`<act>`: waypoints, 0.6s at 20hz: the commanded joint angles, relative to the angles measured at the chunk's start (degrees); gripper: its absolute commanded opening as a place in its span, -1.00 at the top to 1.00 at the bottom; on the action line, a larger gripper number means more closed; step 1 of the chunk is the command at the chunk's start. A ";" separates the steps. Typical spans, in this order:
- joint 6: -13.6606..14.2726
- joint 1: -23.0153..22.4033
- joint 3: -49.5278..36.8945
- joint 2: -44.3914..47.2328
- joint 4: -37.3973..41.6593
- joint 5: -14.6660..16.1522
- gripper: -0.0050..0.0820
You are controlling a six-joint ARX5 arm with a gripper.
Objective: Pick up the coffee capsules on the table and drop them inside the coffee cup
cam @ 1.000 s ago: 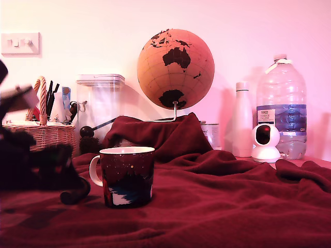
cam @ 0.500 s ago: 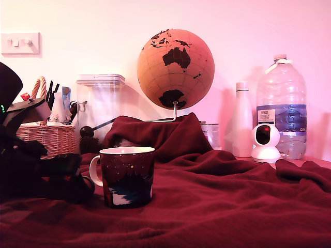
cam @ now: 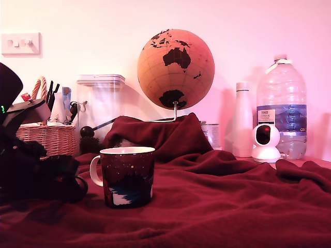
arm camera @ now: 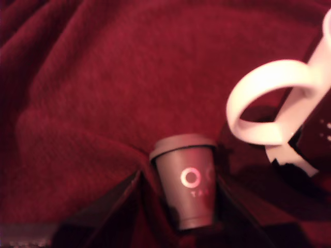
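Exterior: gripper (cam: 62, 181) low on blanket (cam: 222, 206), at the view's left beside mug (cam: 127, 176); capsule hidden.
Wrist: capsule (arm camera: 187, 182) between the fingers, near mug handle (arm camera: 269, 103); grip contact unclear.

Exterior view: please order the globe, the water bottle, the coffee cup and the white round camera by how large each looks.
Largest to smallest, as they look:
1. globe
2. water bottle
3. coffee cup, though it stands nearer the lens, so its rank against the bottle is unsure
4. white round camera

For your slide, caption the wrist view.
Coffee capsule between the gripper's fingers, on red blanket beside the mug's white handle.
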 commanded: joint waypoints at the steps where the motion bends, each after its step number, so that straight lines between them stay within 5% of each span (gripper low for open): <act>1: -0.04 -0.46 -0.94 -1.62 -4.17 0.39 0.00; 12: 0.33 -0.57 -0.94 -7.19 -11.15 0.57 0.38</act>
